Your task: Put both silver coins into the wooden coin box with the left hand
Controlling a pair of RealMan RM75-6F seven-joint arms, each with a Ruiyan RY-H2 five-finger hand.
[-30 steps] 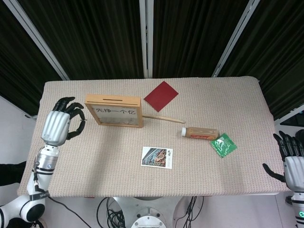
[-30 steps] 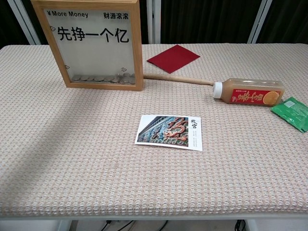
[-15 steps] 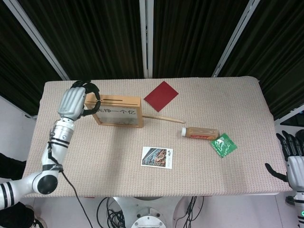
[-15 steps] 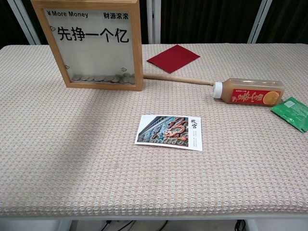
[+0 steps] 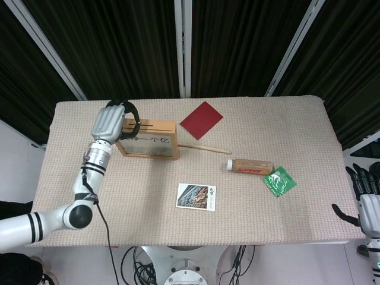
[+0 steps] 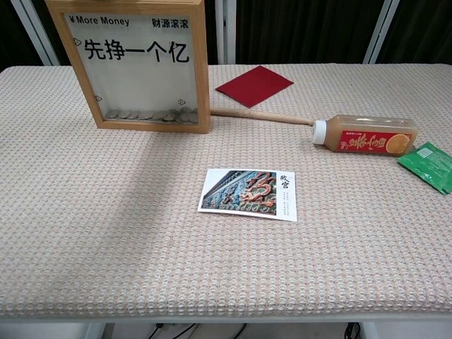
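Head view looks steeply down over the whole desk. Chest view sits low at the near edge, facing the far edge, closer. Both share the desk's middle.

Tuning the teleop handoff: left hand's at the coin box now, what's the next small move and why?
Probably ease the left hand slightly down and over the slot in the top of the wooden coin box, then let go. Its curled fingers sit over the box's left top end, just short of the slot. Whether a coin is in them can't be seen. No loose coins show on the table.
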